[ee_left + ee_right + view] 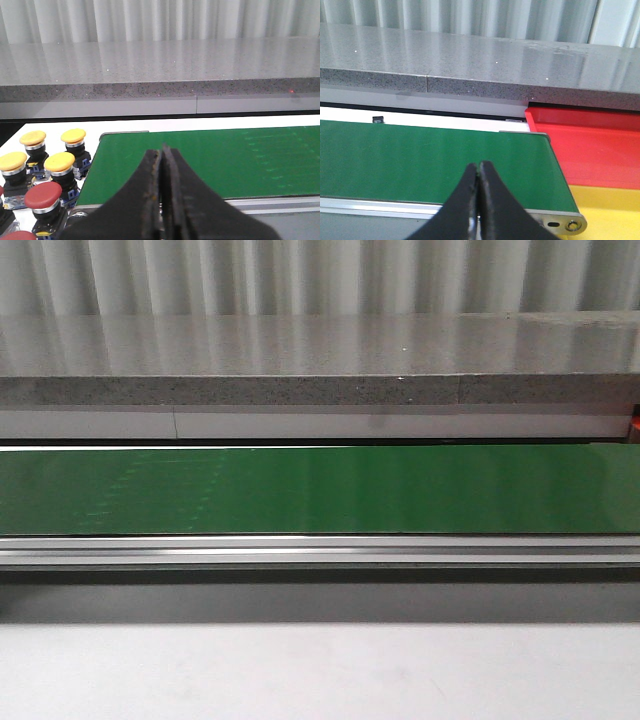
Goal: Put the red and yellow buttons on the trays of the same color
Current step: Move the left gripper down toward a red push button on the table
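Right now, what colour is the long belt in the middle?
The belt is green; the front view shows it best.

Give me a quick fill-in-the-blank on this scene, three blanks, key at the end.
1. The belt is ____ in colour.
2. Both the left gripper and the right gripper are ____.
3. In the right wrist view, the red tray lies beside a ____ tray.

Missing words: green; shut; yellow
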